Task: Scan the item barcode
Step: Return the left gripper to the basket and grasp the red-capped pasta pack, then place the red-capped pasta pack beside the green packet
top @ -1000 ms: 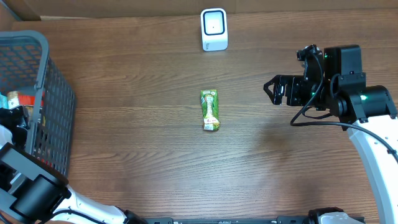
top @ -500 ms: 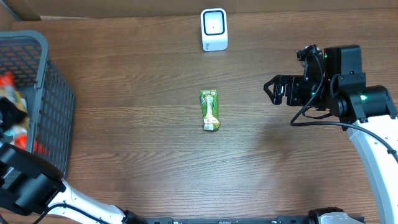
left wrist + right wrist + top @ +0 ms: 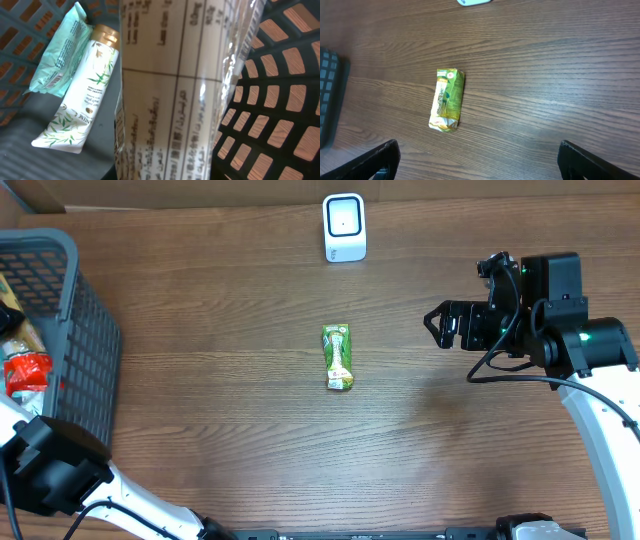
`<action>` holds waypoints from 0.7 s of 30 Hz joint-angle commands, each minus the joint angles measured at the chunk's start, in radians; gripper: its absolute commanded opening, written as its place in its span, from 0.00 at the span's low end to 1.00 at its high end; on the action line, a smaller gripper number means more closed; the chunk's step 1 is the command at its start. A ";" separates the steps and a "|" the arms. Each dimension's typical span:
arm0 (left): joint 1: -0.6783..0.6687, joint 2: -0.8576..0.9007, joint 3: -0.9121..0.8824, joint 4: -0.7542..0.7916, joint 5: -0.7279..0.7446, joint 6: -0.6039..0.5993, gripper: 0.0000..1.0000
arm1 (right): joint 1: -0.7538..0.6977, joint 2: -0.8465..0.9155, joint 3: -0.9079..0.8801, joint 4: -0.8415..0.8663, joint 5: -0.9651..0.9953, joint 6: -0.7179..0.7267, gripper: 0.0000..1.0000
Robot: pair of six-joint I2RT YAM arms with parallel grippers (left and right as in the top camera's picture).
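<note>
Overhead, a grey basket [image 3: 95,370] sits at the left edge of the tabletop [image 3: 220,430]. The left gripper [image 3: 12,325] hangs over it, clenched on a clear packet [image 3: 25,365] with a red label. From the left wrist, that packet fills the middle of the view, with a printed table of small text facing the lens. Beneath it, on the basket floor, lie a white tube [image 3: 75,112] with a leaf print and a gold cap and a mint-green sachet [image 3: 57,52] against it. A green pack [image 3: 339,357] lies flat in the middle of the tabletop. The white scanner [image 3: 344,227] stands at the far edge. The right gripper [image 3: 437,325] hovers towards the right edge, jaws spread wide and holding nothing.
</note>
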 commanded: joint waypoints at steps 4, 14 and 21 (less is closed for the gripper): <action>-0.087 -0.143 0.111 0.027 0.034 -0.002 0.04 | 0.006 0.000 0.024 0.003 -0.006 -0.001 1.00; -0.224 -0.332 0.238 0.020 -0.033 0.001 0.04 | 0.006 0.000 0.024 -0.001 -0.007 -0.001 1.00; -0.475 -0.346 0.221 -0.156 0.045 -0.009 0.04 | 0.006 0.000 0.024 0.003 -0.007 -0.001 1.00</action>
